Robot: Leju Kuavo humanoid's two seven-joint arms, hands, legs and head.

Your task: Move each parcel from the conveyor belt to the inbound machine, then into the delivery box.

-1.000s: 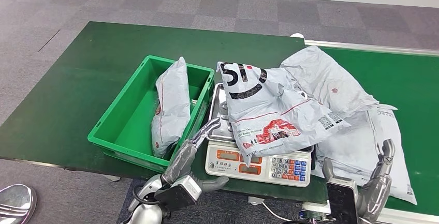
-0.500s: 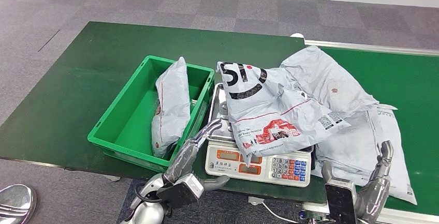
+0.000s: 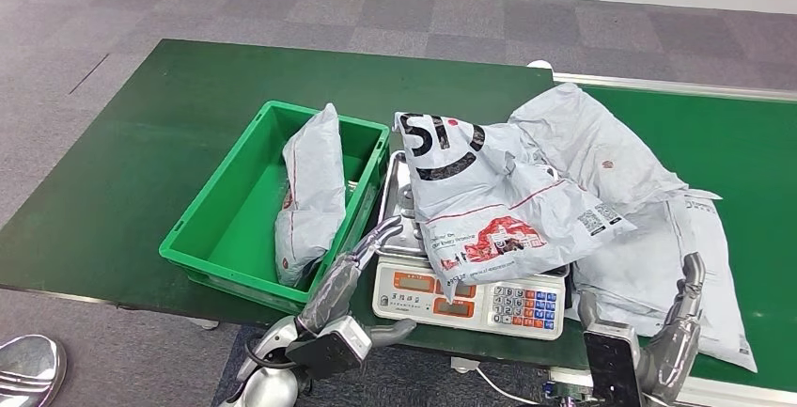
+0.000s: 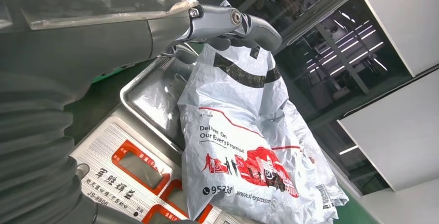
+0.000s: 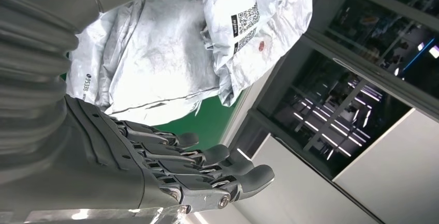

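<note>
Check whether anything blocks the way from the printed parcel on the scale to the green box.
Nothing visible blocks it. The printed parcel lies on the scale, right beside the green box. One parcel already leans inside against the box's scale-side wall, leaving bare floor.

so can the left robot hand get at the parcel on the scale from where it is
Probably yes: the left robot hand is open at the scale tray's edge, right beside the printed parcel, with nothing between them.

We see one parcel [image 3: 310, 191] in the crate [image 3: 221, 228]; right of it, another parcel [image 3: 489, 205] on the scale [image 3: 470, 299].
</note>
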